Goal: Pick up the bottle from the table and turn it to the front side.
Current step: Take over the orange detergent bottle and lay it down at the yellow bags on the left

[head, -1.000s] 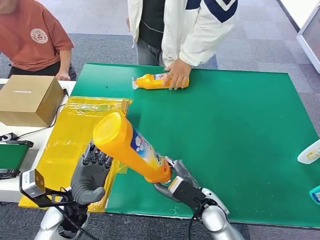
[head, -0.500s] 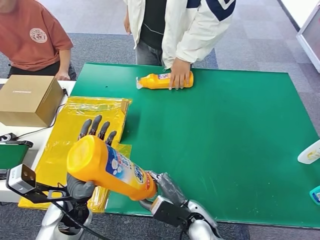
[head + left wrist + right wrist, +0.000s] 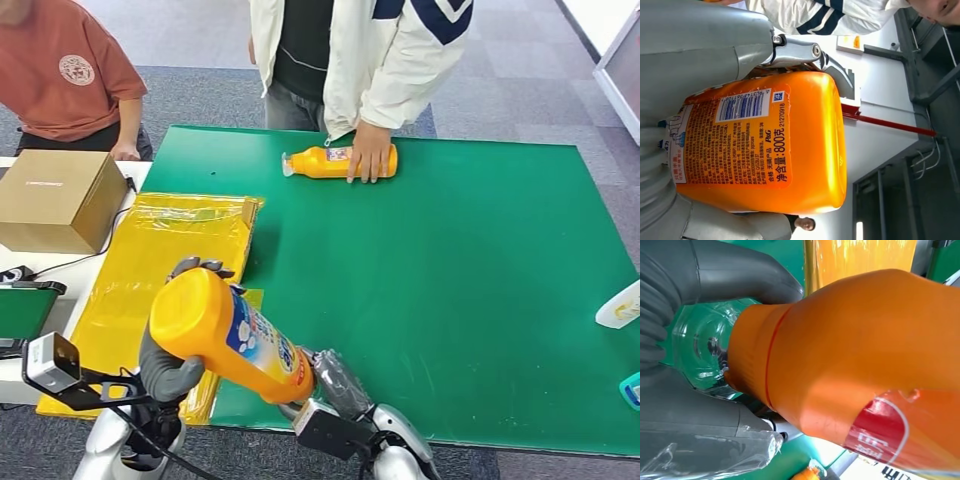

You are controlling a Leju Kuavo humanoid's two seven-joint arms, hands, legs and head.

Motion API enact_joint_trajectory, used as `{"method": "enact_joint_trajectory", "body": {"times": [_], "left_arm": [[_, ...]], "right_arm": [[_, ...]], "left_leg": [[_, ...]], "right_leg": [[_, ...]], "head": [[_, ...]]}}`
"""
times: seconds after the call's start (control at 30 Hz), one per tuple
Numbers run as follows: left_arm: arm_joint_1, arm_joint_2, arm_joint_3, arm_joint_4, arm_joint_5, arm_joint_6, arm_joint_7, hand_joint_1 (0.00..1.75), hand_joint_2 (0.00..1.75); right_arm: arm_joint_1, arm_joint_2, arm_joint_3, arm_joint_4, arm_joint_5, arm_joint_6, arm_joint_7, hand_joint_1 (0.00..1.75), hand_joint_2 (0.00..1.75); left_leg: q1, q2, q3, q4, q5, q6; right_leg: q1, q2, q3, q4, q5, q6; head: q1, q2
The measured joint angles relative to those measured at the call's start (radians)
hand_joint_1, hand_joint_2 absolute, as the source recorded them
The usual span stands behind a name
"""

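I hold an orange bottle (image 3: 226, 335) with a blue and white label in the air over the near edge of the green mat (image 3: 468, 280), its flat base toward the camera. My left hand (image 3: 172, 372) wraps around the base end, thumb below and fingers over the top. In the left wrist view the bottle (image 3: 764, 145), with its barcode label showing, lies between my left hand's (image 3: 696, 45) thumb and fingers. My right hand (image 3: 336, 385) grips the neck end. The right wrist view has the clear cap and orange shoulder of the bottle (image 3: 866, 355) inside my right hand (image 3: 696, 405).
A person in a white jacket presses a hand (image 3: 371, 150) on a second orange bottle (image 3: 328, 162) lying at the mat's far edge. Yellow bags (image 3: 151, 260) lie on the left part of the mat, beside a cardboard box (image 3: 56, 198). A white bottle (image 3: 620, 305) sits at the right edge.
The held bottle came down and to the left. My left hand's fingers, spread behind it half a second ago, have closed around its base. The person slid the far bottle to the right.
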State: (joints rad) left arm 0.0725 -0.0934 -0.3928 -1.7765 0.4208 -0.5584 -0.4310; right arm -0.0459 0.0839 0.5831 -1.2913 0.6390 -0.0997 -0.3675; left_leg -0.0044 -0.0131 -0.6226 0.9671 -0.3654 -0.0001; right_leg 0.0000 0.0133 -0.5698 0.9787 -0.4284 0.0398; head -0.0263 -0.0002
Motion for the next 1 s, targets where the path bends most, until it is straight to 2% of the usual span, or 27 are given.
{"method": "enact_joint_trajectory", "body": {"times": [0.17, 0.23, 0.3, 0.37, 0.5, 0.67, 0.9, 1.0], "left_arm": [[-0.001, 0.007, -0.002, 0.000, -0.002, 0.011, 0.001, 1.75, 1.75], [-0.001, 0.010, -0.003, 0.000, 0.005, 0.011, 0.005, 1.75, 1.75], [0.000, 0.012, -0.003, 0.000, 0.015, 0.012, 0.011, 1.75, 1.75], [0.002, 0.013, -0.003, 0.000, 0.024, 0.018, 0.019, 1.75, 1.75], [0.017, 0.014, 0.000, -0.005, -0.009, 0.085, 0.023, 1.75, 1.75], [0.052, 0.014, 0.022, -0.065, -0.292, 0.334, -0.032, 1.75, 1.75], [0.074, 0.016, 0.027, -0.142, -0.573, 0.568, -0.071, 1.75, 1.75], [0.074, 0.022, 0.019, -0.154, -0.746, 0.677, -0.044, 1.75, 1.75]], "right_arm": [[0.006, 0.000, -0.004, 0.000, 0.012, -0.019, 0.001, 1.75, 1.75], [0.008, 0.000, -0.006, 0.000, 0.016, -0.024, 0.001, 1.21, 1.75], [0.009, 0.000, -0.009, 0.000, 0.020, -0.028, 0.004, 0.34, 1.75], [0.010, 0.000, -0.010, -0.001, 0.024, -0.033, 0.008, 0.00, 1.75], [0.013, 0.000, -0.021, -0.005, 0.019, -0.052, 0.024, 0.00, 1.75], [0.036, 0.000, -0.069, -0.035, 0.014, -0.096, 0.049, 0.00, 1.75], [0.063, -0.001, -0.132, -0.088, 0.009, -0.127, 0.062, 0.00, 1.75], [0.066, -0.002, -0.147, -0.101, 0.008, -0.129, 0.063, 0.00, 1.75]], "left_leg": [[0.000, 0.000, 0.000, 0.000, 0.000, 0.000], [0.000, 0.000, 0.000, 0.000, 0.000, 0.000], [0.000, 0.000, 0.000, 0.000, 0.000, 0.000], [0.000, 0.000, 0.000, 0.000, 0.000, 0.000], [0.000, 0.000, 0.000, 0.000, 0.000, 0.000], [0.000, 0.000, 0.000, 0.000, -0.001, -0.001], [0.000, 0.000, 0.000, 0.000, -0.001, -0.001], [0.000, 0.000, 0.000, 0.000, -0.001, -0.001]], "right_leg": [[0.000, 0.000, 0.000, 0.000, 0.000, 0.000], [0.000, 0.000, 0.000, 0.000, 0.000, 0.000], [0.000, 0.000, 0.000, 0.000, 0.000, 0.000], [0.000, 0.000, 0.000, 0.000, 0.000, 0.000], [0.000, 0.000, 0.000, 0.000, 0.000, 0.000], [0.000, 0.000, 0.000, 0.000, 0.000, 0.000], [0.000, 0.000, 0.000, 0.000, -0.001, 0.000], [0.000, 0.000, 0.000, 0.000, -0.001, 0.000]], "head": [[0.000, 0.000], [0.000, 0.000], [0.000, 0.000], [0.000, 0.000], [0.000, 0.000], [0.000, 0.000], [0.000, 0.000], [0.000, 0.000]]}}
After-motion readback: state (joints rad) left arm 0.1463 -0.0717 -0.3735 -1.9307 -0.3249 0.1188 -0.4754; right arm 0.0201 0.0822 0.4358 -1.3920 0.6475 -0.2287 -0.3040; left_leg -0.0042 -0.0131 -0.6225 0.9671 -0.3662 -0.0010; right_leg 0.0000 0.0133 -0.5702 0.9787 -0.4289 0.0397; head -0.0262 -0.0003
